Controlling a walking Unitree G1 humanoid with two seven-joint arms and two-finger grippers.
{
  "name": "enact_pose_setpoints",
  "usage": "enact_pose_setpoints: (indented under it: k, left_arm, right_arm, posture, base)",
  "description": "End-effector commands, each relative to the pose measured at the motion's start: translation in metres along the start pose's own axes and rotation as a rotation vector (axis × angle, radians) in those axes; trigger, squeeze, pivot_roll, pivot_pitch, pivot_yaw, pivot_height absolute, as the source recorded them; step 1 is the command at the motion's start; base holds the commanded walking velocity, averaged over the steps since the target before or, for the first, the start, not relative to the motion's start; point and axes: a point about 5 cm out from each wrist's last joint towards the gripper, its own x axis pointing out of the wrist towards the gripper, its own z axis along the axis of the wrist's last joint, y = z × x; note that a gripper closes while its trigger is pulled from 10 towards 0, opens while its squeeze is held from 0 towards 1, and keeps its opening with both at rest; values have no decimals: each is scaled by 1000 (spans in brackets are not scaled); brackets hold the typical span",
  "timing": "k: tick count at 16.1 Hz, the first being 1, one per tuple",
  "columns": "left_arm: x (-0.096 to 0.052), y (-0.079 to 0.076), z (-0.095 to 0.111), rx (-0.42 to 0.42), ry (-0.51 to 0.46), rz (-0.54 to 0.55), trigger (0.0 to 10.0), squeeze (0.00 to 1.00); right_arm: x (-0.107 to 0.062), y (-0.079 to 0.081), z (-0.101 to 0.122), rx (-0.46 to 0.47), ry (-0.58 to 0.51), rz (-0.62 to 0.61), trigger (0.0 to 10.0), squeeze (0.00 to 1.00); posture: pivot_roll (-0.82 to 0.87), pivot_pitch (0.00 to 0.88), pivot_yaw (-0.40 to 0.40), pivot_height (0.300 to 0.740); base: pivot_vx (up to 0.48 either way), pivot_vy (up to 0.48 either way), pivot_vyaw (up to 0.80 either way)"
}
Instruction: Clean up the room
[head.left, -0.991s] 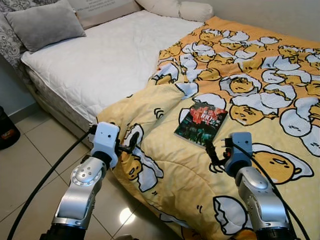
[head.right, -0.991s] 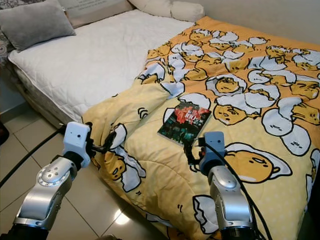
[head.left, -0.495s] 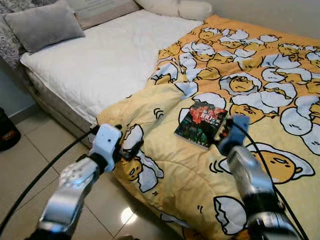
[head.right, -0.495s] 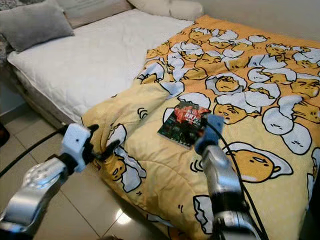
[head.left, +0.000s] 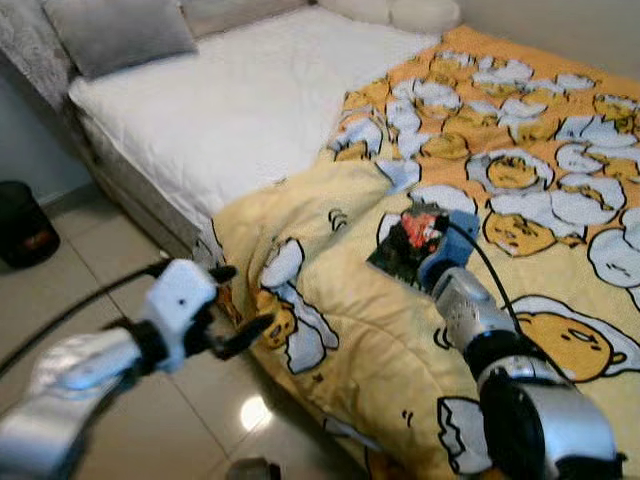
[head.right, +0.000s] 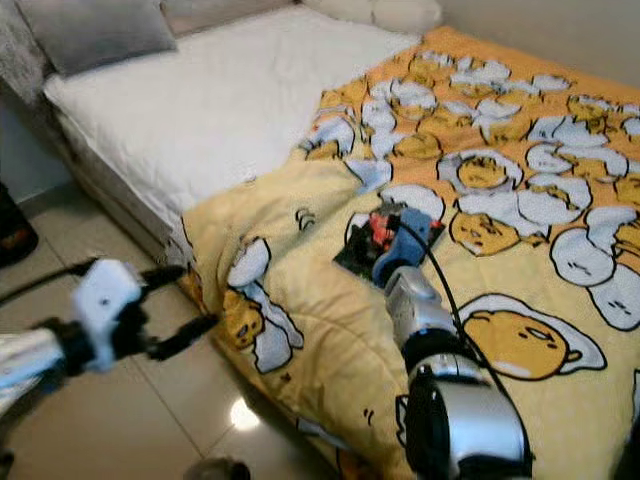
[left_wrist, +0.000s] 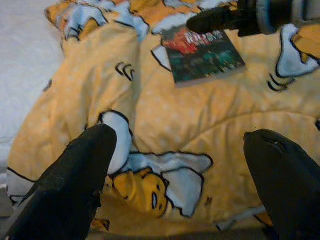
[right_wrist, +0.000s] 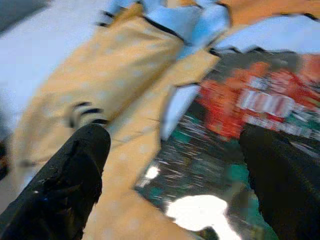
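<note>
- The book (head.left: 405, 243) lies flat on my yellow cartoon blanket (head.left: 560, 200), which covers the bed's right part; I place everything else from the book.
- Left of the book the blanket bunches into a fold, and beyond that lies bare white mattress (head.left: 230, 110) with a grey pillow (head.left: 120, 30) at its far corner.
- A dark bin (head.left: 22, 222) stands on the tiled floor (head.left: 90, 270), well left of the book.
- My right gripper (right_wrist: 172, 165) hovers right over the book, fingers spread wide, grasping nothing.
- My left gripper (left_wrist: 180, 165) hangs off the bed edge, left of the book, spread wide and empty.

yellow egg-print blanket (head.left: 520, 300), red-green book (left_wrist: 202, 52)
</note>
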Motion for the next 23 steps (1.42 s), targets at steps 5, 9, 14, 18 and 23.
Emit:
enact_pose_setpoints:
  k: [5,9,14,18,23]
  left_arm:
    - [-6,-2,7,-16,4,-69,10000,0]
    - [-2,-5,9,-28,2,-105,10000,0]
    - [-3,-13,8,-36,15,-146,10000,0]
    - [-5,-16,8,-45,15,-140,10000,0]
    - [-10,-20,7,-54,28,-139,10000,0]
  right_arm:
    - [-3,-24,1,8,-3,-143,10000,0]
    - [-5,-29,-9,85,61,-130,10000,0]
    - [-4,-23,-14,267,98,-74,10000,0]
    - [-5,-13,-27,421,148,-29,10000,0]
    - [-14,-14,-59,379,300,-120,10000,0]
  posture:
    - [250,170,-1,740]
    - [243,181,1,740]
    - [251,189,-4,740]
    - [260,197,-19,740]
    - [277,211,-29,740]
  base:
    - [0,0,0]
    - [0,0,0]
    - [0,0,0]
    - [0,0,0]
    - [0,0,0]
